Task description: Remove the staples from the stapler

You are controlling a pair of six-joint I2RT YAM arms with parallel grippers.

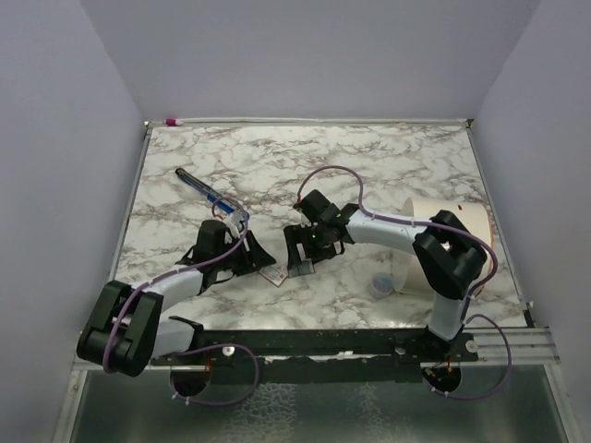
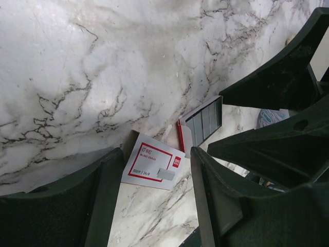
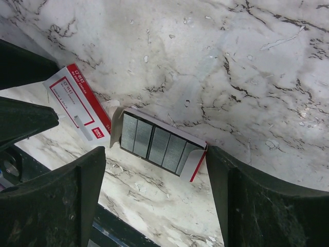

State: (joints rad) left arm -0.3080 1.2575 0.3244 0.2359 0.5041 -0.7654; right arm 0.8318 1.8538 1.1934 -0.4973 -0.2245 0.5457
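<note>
Both pincers are spread, pinching nothing. The left pincer [image 2: 155, 152] hangs over the white sleeve [image 2: 151, 164], and the right pincer [image 3: 154, 164] straddles the open tray [image 3: 198, 160] of staples [image 3: 154, 141], mid-worktop [image 1: 388, 166]. The wrist views show those strips nicely; from above they're small and partly hidden. The stapler doesn't show at either wrist. In the top view a silvery bit [image 1: 239, 216] at the pen's [image 1: 199, 187] near end might be it, but we can't tell. We reckon it's light, stiff, slick metal that'll skid, so grab across its sides, mid-body. The strips probably snap apart easily.
</note>
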